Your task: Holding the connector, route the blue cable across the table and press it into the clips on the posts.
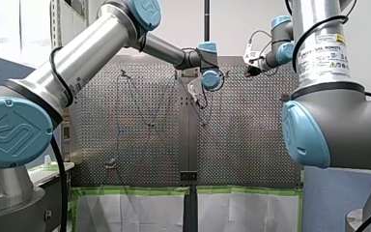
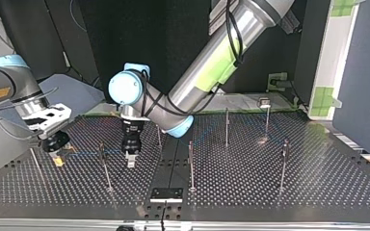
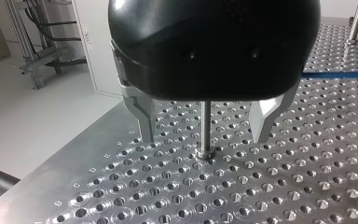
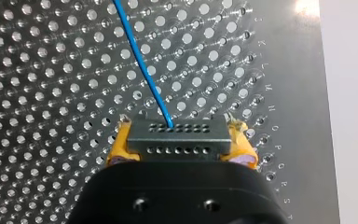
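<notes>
Clamping the connector (image 4: 176, 133) near the lettered edge of the bench (image 4: 51, 93): my right hand (image 4: 179, 145), yellow pads (image 4: 118, 150) tight on both ends, so the blue cable (image 4: 142, 70) leads off steerable. My left hand (image 3: 204, 137): fingers (image 3: 145, 121) apart, beside a post (image 3: 205, 122), probably to steady it for pressing.

A small black plate (image 2: 166, 194) lies flat at the desk's (image 2: 318, 183) near edge in the top view. Behind the desk hangs a black backdrop (image 2: 139, 33); at that view's right stands a white panel (image 2: 336, 60) with green tape patches (image 2: 323, 98). In the front view a green strip (image 1: 135, 190) edges white sheets (image 1: 130, 212). The left wrist view shows a metal frame (image 3: 46, 57) on a pale floor (image 3: 37, 121).
</notes>
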You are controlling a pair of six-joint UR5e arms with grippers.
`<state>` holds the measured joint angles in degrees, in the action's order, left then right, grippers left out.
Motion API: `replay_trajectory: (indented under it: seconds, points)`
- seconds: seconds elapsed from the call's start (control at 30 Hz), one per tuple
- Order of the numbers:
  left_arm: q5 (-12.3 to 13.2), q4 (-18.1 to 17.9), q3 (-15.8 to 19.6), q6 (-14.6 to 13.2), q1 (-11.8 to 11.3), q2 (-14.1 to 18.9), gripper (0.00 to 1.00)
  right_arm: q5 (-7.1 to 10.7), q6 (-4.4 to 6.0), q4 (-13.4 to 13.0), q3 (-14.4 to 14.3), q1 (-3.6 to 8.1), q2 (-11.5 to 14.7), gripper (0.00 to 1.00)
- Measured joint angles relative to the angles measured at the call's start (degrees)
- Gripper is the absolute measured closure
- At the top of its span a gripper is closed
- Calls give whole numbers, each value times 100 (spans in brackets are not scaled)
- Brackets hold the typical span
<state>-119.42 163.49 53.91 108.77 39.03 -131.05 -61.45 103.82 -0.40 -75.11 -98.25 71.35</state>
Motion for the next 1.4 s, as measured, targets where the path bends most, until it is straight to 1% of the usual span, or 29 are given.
replay_trajectory:
  seconds: [0.23,0.43,0.67,0.77,0.87,1.4]
  points:
    - [0,0,0,0,0,0,0,-7,2,3,-1,-5,0,100]
    - [0,0,0,0,0,0,0,-19,28,17,-7,-14,0,100]
    - [0,0,0,0,0,0,0,-148,34,32,-9,-30,9,100]
    - [0,0,0,0,0,0,0,-222,22,36,-8,-35,14,100]
    - [0,0,0,0,0,0,0,-258,13,36,-9,-44,14,100]
    - [0,0,0,0,0,0,0,-272,9,39,-9,-58,16,100]
